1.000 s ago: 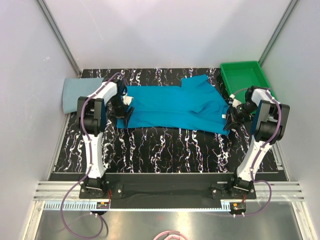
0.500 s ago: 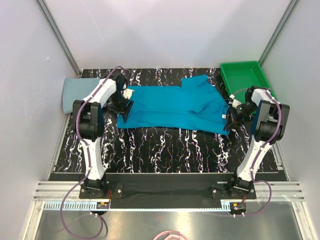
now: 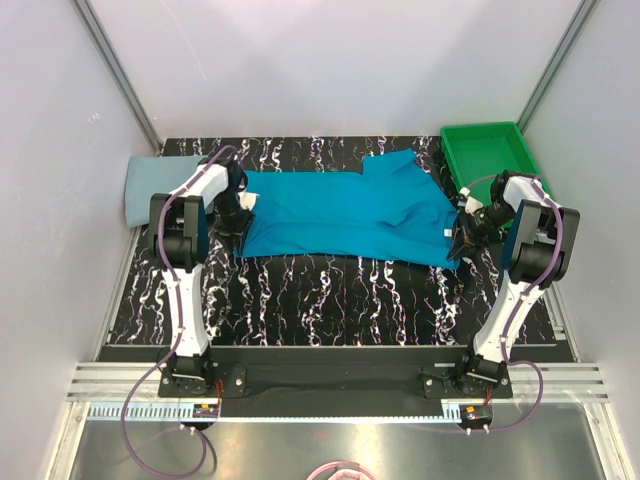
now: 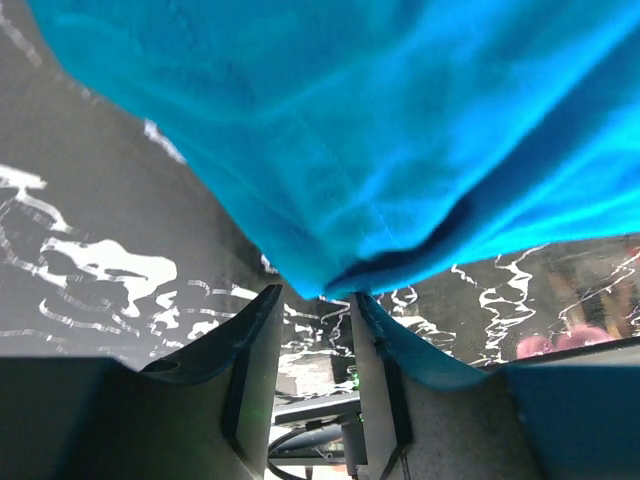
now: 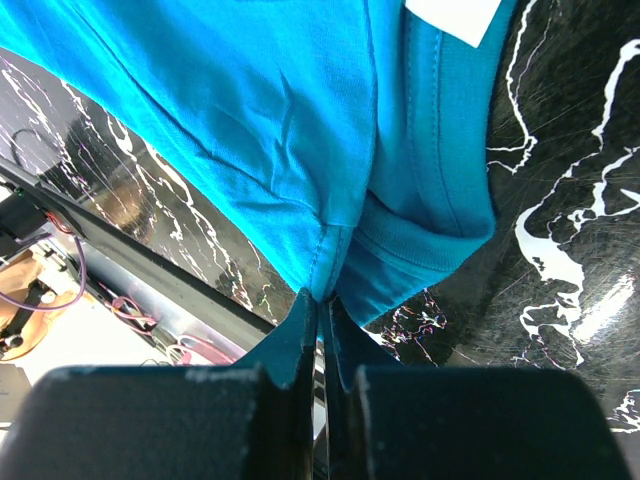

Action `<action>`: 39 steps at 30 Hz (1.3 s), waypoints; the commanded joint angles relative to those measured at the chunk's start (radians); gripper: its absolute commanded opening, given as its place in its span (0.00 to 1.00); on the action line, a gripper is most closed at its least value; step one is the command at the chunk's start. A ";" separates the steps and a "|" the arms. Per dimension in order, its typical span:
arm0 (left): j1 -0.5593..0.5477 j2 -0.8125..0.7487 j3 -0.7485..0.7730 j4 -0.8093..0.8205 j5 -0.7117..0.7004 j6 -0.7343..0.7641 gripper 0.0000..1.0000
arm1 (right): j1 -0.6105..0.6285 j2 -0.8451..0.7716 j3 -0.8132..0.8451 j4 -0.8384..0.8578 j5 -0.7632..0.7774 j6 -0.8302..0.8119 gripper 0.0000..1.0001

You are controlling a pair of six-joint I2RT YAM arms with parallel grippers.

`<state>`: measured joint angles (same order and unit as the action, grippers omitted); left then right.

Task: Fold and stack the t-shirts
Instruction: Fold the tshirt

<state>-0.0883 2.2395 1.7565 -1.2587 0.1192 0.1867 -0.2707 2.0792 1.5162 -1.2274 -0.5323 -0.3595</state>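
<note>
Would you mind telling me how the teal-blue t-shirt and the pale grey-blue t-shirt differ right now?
The teal-blue t-shirt lies spread across the middle of the table; the pale grey-blue t-shirt sits compactly folded at the far left. The right gripper pinches the teal-blue one's right end and the left gripper straddles its left corner; nothing touches the grey-blue one. Both lie flat on the table.

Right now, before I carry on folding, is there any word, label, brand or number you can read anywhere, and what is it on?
No readable text in any view.
White tag on the teal t-shirt: looks blank in the right wrist view, too small to read from the top.
Pale grey-blue t-shirt: no print visible.
Green tray: no markings visible.
</note>
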 commanded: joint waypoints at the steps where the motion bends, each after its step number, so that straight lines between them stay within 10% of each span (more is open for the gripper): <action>1: 0.002 0.005 0.043 -0.013 0.046 0.013 0.37 | -0.009 -0.004 0.035 -0.018 0.003 0.001 0.01; 24: -0.019 0.048 0.142 -0.010 0.099 0.007 0.46 | -0.009 0.002 0.055 -0.012 -0.005 0.016 0.01; 39: -0.007 0.029 0.103 -0.022 0.111 0.023 0.00 | -0.009 0.005 0.058 -0.017 -0.001 0.011 0.00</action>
<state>-0.1043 2.3108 1.8717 -1.2724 0.2108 0.2016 -0.2707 2.0911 1.5398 -1.2278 -0.5339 -0.3500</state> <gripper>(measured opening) 0.012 0.051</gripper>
